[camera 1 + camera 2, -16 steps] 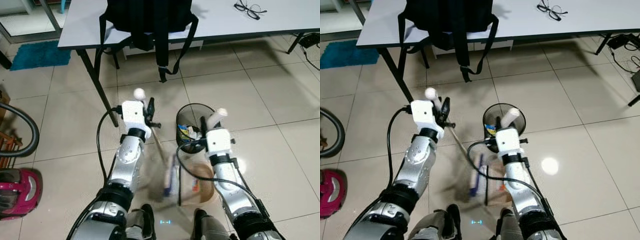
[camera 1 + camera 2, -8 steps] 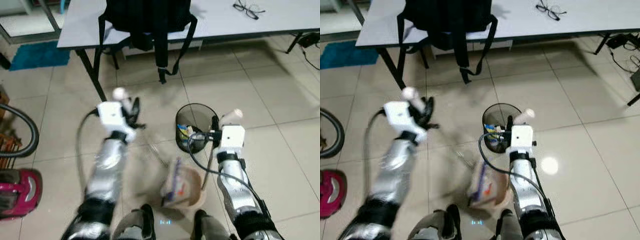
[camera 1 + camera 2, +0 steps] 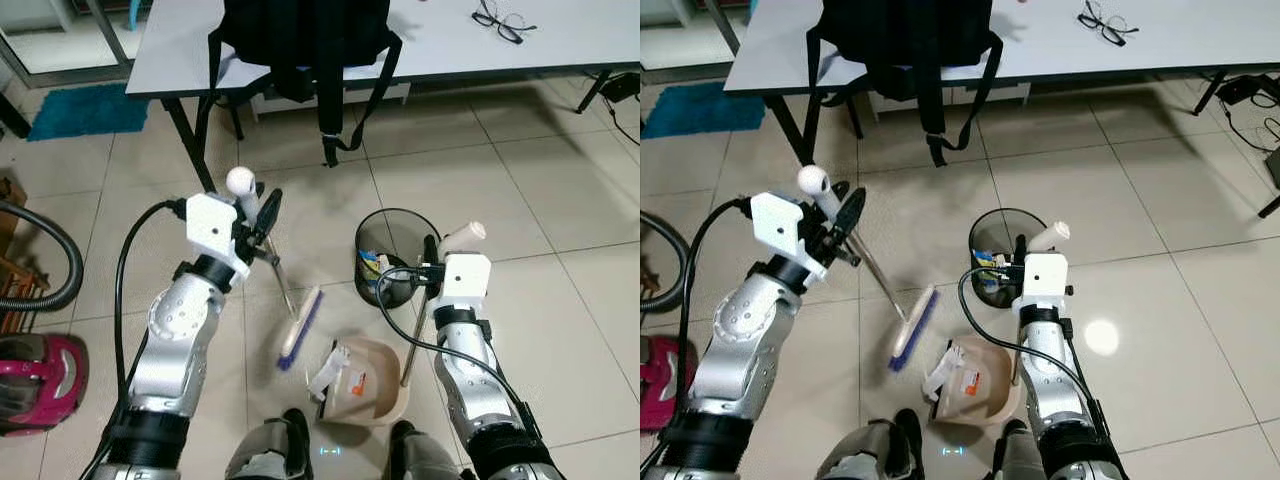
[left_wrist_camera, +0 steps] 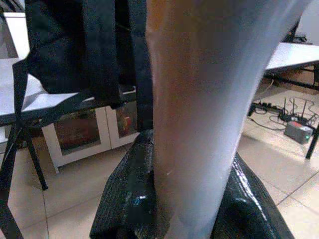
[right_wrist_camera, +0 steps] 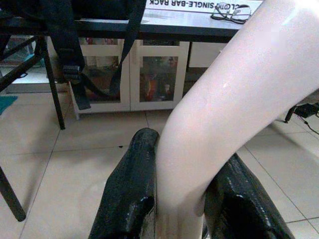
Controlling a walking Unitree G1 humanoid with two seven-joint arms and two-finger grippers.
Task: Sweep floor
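My left gripper (image 3: 262, 214) is shut on the thin handle of a broom (image 4: 199, 99). The handle slopes down to the broom's head (image 3: 300, 328), white with blue bristles, on the tiles left of the dustpan. The beige dustpan (image 3: 378, 392) lies on the floor between my feet, with crumpled paper and a wrapper (image 3: 336, 366) in its mouth. My right gripper (image 3: 431, 258) is shut on the dustpan's upright white handle (image 5: 224, 99), black fingers (image 5: 132, 194) either side of it. A black mesh bin (image 3: 386, 226) with litter inside stands just behind the pan.
A grey table (image 3: 450, 45) crosses the far side, with a black backpack (image 3: 300, 30) hanging over its edge and glasses (image 3: 505, 20) on top. Its dark leg (image 3: 195, 150) stands near my left arm. A magenta vacuum cleaner (image 3: 35, 380) and its hose (image 3: 60, 250) are at left, a blue rug (image 3: 85, 110) beyond.
My left arm swung out to the left, drawing the broom head off the dustpan onto the tiles beside it. The right gripper shifted slightly right with the pan's handle. Litter now lies in the pan.
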